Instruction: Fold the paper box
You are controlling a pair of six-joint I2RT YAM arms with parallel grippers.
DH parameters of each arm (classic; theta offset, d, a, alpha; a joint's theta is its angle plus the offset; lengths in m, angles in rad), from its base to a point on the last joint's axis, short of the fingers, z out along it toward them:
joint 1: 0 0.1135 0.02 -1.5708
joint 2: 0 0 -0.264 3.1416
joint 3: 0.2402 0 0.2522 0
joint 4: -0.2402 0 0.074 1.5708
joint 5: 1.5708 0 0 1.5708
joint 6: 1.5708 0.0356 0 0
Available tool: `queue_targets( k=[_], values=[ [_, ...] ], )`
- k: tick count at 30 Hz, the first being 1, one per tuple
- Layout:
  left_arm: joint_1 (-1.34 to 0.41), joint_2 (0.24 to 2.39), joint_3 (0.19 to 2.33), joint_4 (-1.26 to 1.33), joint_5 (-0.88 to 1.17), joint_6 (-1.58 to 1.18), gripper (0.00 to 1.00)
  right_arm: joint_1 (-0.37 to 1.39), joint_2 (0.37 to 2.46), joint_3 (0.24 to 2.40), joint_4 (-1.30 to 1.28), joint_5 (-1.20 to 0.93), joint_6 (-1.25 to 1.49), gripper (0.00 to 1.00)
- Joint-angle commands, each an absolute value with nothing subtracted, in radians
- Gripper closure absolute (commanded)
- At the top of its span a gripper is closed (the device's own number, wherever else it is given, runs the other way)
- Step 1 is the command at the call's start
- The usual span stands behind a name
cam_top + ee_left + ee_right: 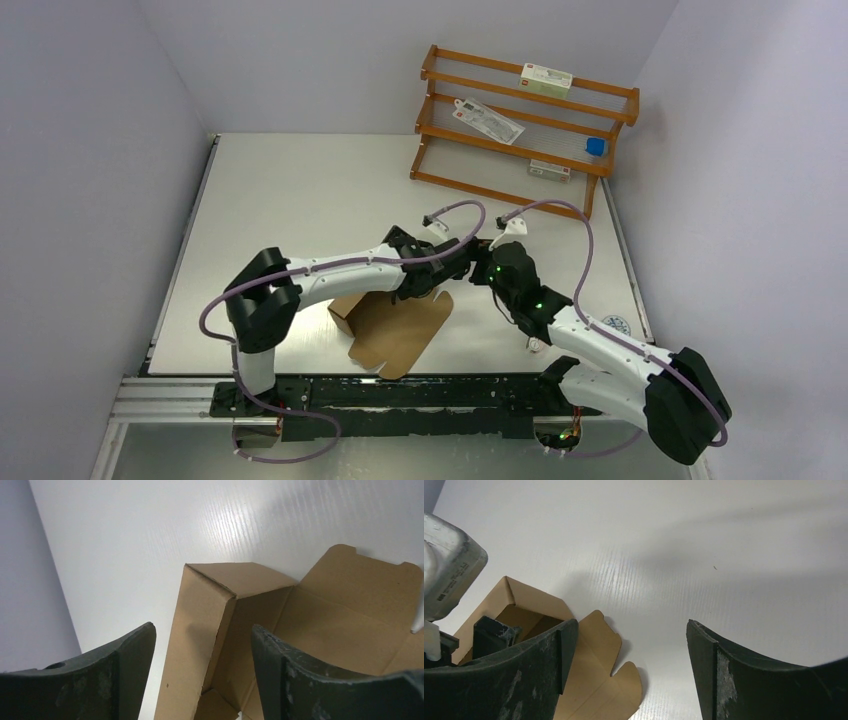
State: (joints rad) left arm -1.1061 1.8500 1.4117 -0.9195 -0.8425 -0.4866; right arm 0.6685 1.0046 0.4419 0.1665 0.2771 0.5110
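Left gripper: scuffed black fingers stand apart, and a raised wall of the paper box shows between them. The box is smooth brown cardboard, partly folded, its round-cornered flaps flat by the white tabletop's near edge. Right gripper gapes wide over faintly ribbed tabletop beside it.

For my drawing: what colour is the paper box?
The cardboard paper box is plain brown; see left wrist view.
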Motion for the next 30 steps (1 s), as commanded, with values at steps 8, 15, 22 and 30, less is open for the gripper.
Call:
queue_targets(
  k=[8,15,22,30],
  values=[
    [-1.124,1.928,1.475,-1.002,-0.984,-0.531,0.43,0.642,0.985,0.41,0.191,0.291,0.497,0.16],
    [-1.134,1.969,1.509,-1.033,-1.019,-0.549,0.63,0.623,0.995,0.41,0.203,0.278,0.49,0.16],
    [-1.128,1.921,1.483,-0.988,-1.008,-0.514,0.81,0.614,0.976,0.431,0.174,0.292,0.456,0.17],
    [-1.034,1.828,1.406,-0.88,-0.879,-0.444,0.88,0.611,0.934,0.497,0.093,0.283,0.382,0.17]
  ],
)
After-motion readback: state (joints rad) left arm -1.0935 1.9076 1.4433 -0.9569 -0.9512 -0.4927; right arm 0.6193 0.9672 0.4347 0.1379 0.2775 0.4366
